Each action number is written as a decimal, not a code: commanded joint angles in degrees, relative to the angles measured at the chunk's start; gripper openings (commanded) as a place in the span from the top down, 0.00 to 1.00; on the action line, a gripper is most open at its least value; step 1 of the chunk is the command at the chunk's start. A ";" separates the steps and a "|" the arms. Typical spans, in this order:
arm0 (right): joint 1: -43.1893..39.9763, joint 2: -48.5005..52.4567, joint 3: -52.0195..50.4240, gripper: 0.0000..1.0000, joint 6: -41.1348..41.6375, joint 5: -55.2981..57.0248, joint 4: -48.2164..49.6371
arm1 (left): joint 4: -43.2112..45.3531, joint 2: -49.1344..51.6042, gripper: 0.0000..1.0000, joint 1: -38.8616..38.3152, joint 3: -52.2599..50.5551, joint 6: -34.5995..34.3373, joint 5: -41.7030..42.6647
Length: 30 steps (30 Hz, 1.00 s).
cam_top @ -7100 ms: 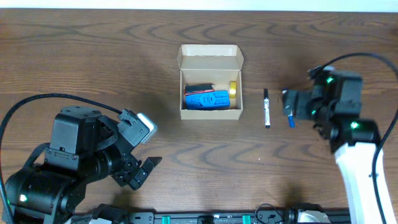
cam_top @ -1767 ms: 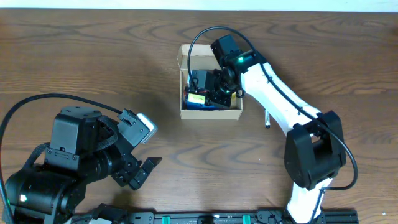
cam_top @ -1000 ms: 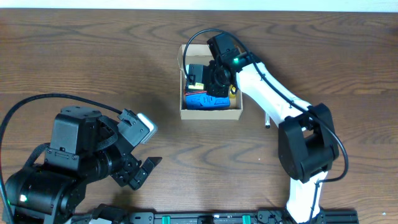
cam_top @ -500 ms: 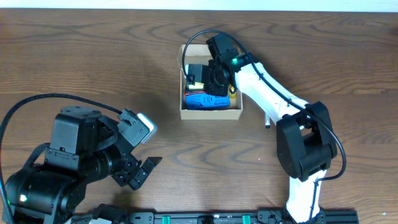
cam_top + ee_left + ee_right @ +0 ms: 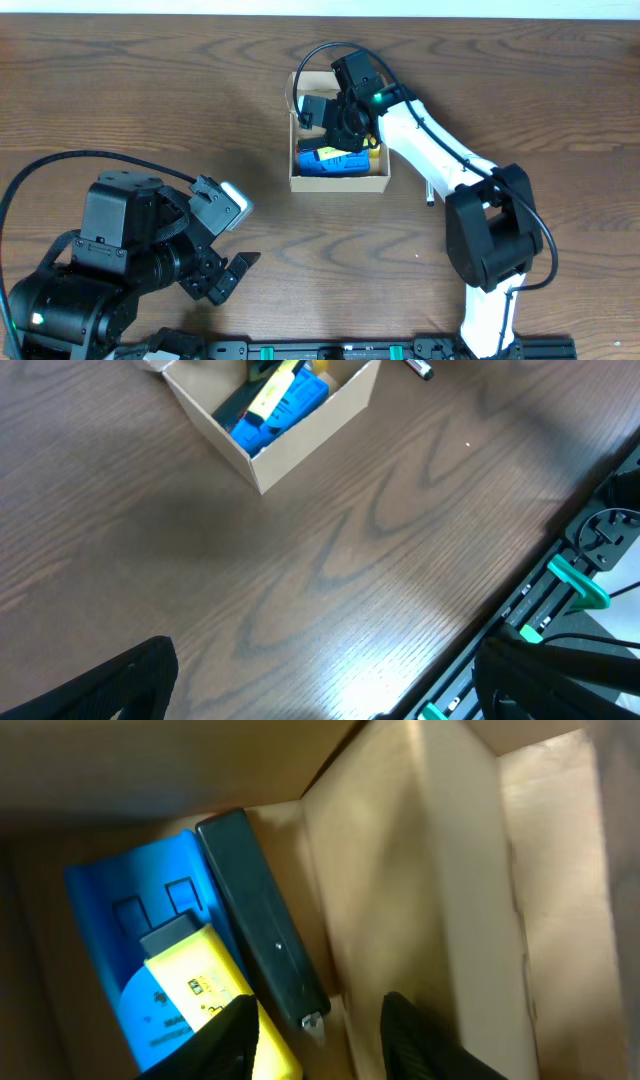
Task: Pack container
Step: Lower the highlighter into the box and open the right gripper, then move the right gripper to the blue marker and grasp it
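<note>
Container: the tan cardboard box [image 5: 338, 184] sits on the wooden table [image 5: 150, 90], far of centre and slightly right, with its top open.
Contents: a blue packet [image 5: 335, 162] lies along the near side. In the right wrist view a yellow-labelled item [image 5: 205, 985] rests on the blue packet, and a black bar [image 5: 262, 950] lies just beside it, against the cardboard wall [image 5: 420, 870].
Right gripper: the right gripper [image 5: 328, 118] is down inside the box at its far end. Its jaws are part-way apart and grip nothing — the black bar's near end lies in the gap, clear of both fingers [image 5: 240, 1030].
Left gripper: the left gripper [image 5: 225, 272] hangs over bare table at the near left, well apart from the box. Its jaws are spread wide, with nothing between them.
Pen: a black pen [image 5: 430, 196] lies on the table right of the box, mostly hidden under the right arm — only its near tip shows.
Left wrist view: the box [image 5: 310, 435] shows at the top edge, blue and yellow inside.
</note>
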 commanded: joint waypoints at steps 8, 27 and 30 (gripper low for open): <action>-5.38 -15.47 1.73 0.49 15.28 5.14 -7.13 | -0.15 -0.02 0.05 -0.24 -0.24 0.61 0.98; -29.27 -15.96 -5.09 0.43 47.91 11.41 -19.69 | -0.15 -0.02 0.05 -0.24 -0.24 0.61 0.98; -29.53 -15.96 -9.99 0.42 49.81 11.52 -17.09 | -0.15 -0.02 0.05 -0.24 -0.22 0.61 0.98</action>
